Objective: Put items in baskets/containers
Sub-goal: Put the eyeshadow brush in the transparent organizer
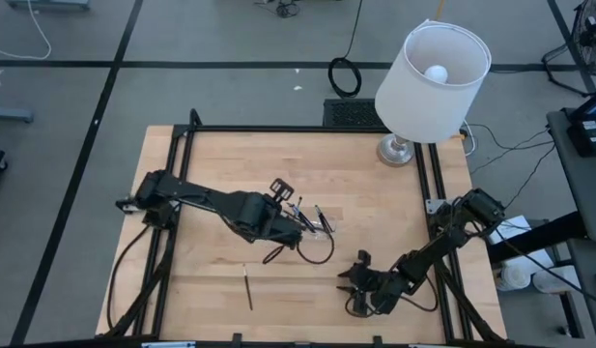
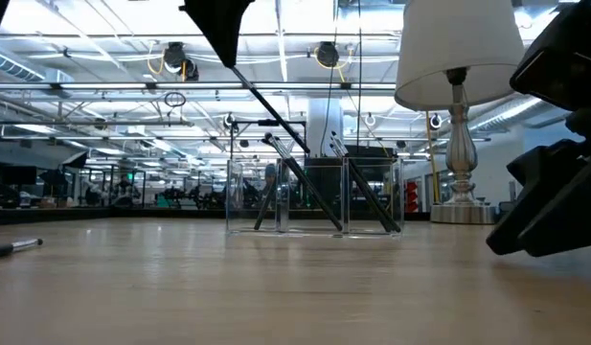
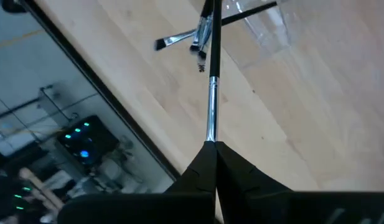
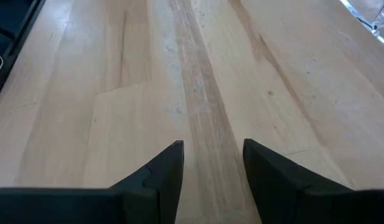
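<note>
Left wrist view: your left fingers (image 3: pixel 213 163) are pinched fully together on the silvery end of one stick (image 3: pixel 211 74), which runs away from them toward the tray (image 3: pixel 272 28). Its far end lies among other sticks (image 3: pixel 179 40) there; you cannot tell from this view whether it sits inside the tray or only over it.

High view puts your left gripper (image 1: pixel 296 218) near mid-worktop (image 1: pixel 211 159), right at the tray (image 1: pixel 312 220), where several dark sticks fan out. One lone stick (image 1: pixel 247 288) lies flat, well apart, nearer the front edge. It also shows at the edge of the low view (image 2: pixel 12 247).

Low view: tray (image 2: pixel 314 196) stands on the worktop with sticks (image 2: pixel 367 196) leaning inside against its walls.

Your right gripper (image 1: pixel 358 275) sits low near the front right, well apart from the tray. Right wrist view: its fingers (image 4: pixel 167 165) are partly open, nothing between them, only bare wood ahead.

Lamp (image 1: pixel 428 82) stands at the back right.
</note>
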Available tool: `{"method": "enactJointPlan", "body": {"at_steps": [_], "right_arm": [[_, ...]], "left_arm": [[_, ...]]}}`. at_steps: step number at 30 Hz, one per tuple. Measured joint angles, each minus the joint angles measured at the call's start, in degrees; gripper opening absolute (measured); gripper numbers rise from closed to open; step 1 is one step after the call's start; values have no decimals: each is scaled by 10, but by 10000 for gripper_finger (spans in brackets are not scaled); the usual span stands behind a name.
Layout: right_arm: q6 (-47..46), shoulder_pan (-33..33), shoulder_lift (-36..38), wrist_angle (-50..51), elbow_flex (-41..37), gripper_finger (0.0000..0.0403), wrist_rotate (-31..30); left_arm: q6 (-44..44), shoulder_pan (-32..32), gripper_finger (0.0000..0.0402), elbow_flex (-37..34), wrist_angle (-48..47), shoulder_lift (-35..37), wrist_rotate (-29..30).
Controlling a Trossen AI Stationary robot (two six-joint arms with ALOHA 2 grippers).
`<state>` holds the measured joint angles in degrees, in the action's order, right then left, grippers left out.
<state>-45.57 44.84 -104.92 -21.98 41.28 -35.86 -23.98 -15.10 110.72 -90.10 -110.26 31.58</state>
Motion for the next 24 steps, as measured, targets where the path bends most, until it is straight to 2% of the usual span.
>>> {"method": "enactJointPlan", "body": {"at_steps": [11, 24], "right_arm": [[7, 0, 0, -1, 0, 155, 0], [13, 0, 0, 0, 0, 155, -1]], "left_arm": [[-61, 0, 0, 0, 1, -15, 48], [-70, 12, 0, 0, 8, -110, 73]]}}
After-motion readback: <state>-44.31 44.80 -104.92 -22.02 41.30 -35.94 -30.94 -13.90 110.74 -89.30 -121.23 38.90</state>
